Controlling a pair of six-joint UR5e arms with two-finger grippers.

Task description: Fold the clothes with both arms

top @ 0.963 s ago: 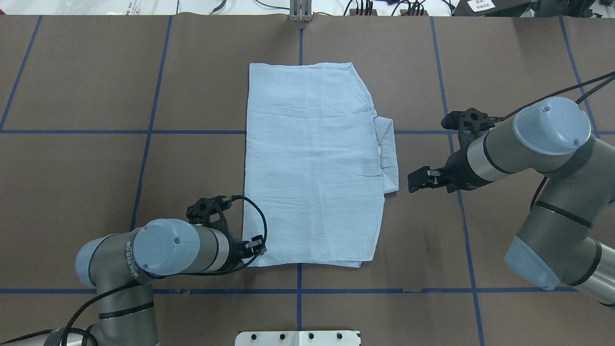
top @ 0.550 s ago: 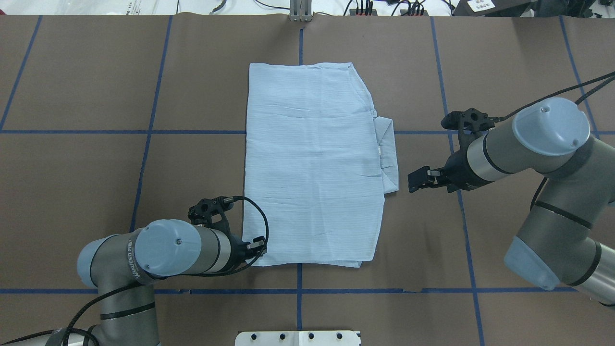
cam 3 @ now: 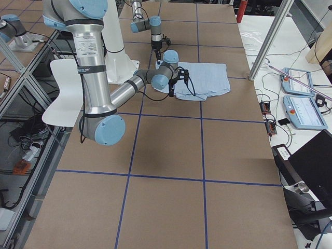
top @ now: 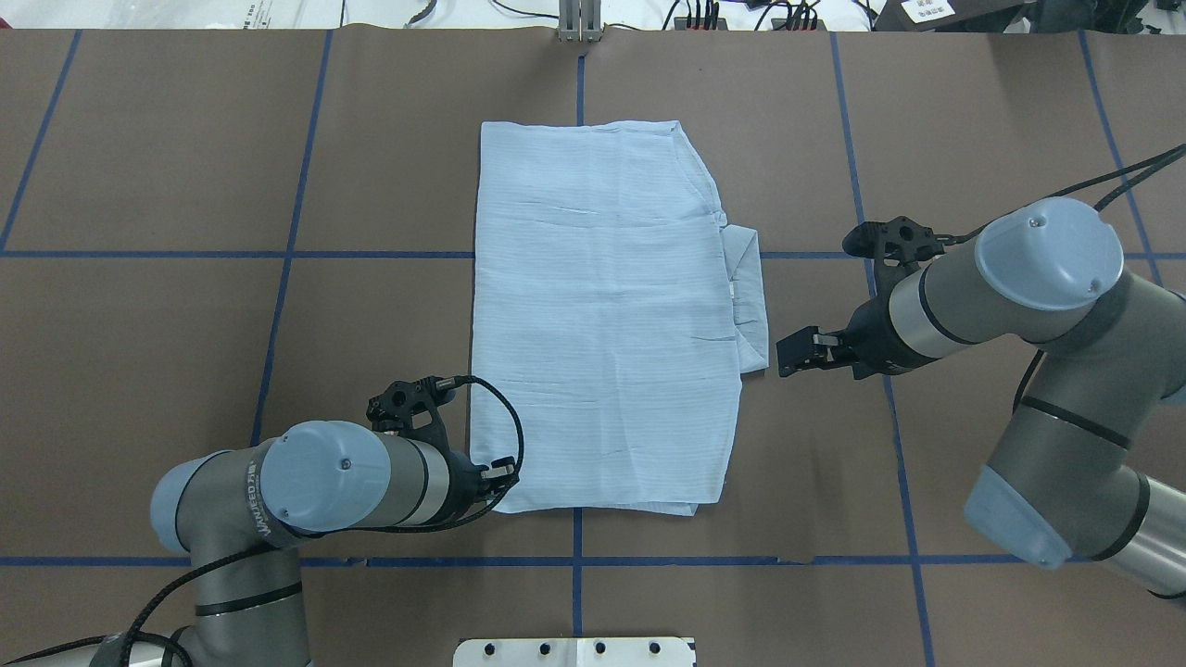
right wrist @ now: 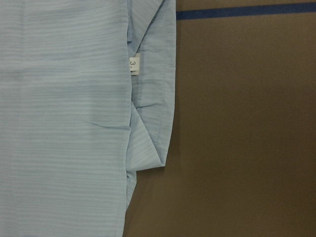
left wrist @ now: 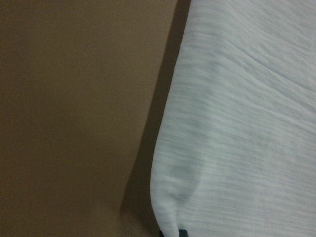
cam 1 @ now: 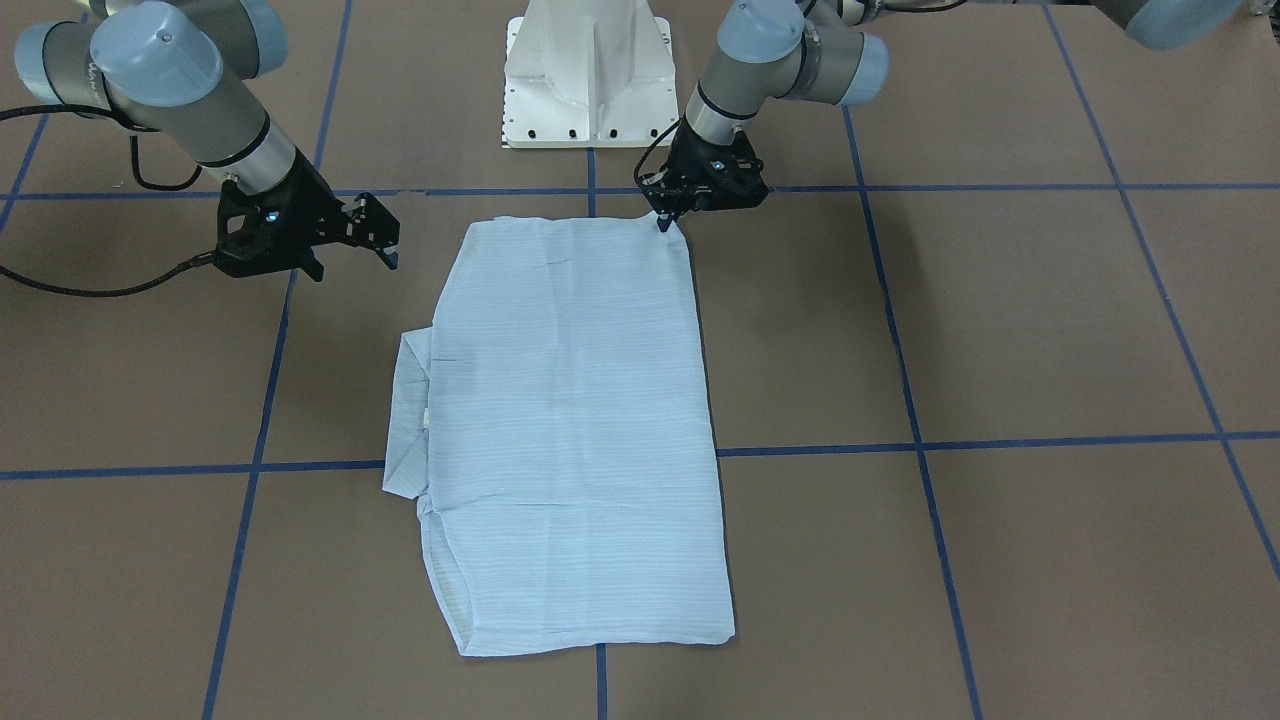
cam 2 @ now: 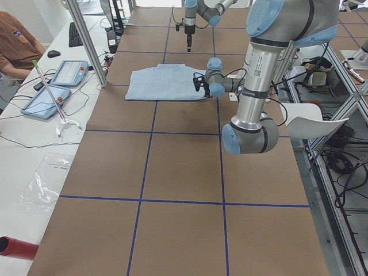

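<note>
The shirt [top: 602, 324] lies flat in the middle of the brown table [top: 185, 185], folded into a long shape. It is thin and soft and very light. It will flop and wrinkle if you lift it by one spot, so I think it is best held at two corners at once and moved slowly.

The left gripper [cam 1: 664, 220] is at the shirt's corner, upper middle of the front view. Its fingers look pinched shut on that corner. The right gripper [cam 1: 388, 243] hangs in the air at the upper left of that view, fingers apart, holding nothing. It is near the collar [right wrist: 153, 74], which pokes out from the shirt's side with a small white tag [right wrist: 134, 64].

The sleeves and buttons are tucked out of sight. From above, the left arm [top: 324, 489] covers its own fingers. The left wrist picture is blurry, with the fingers almost cut off.
</note>
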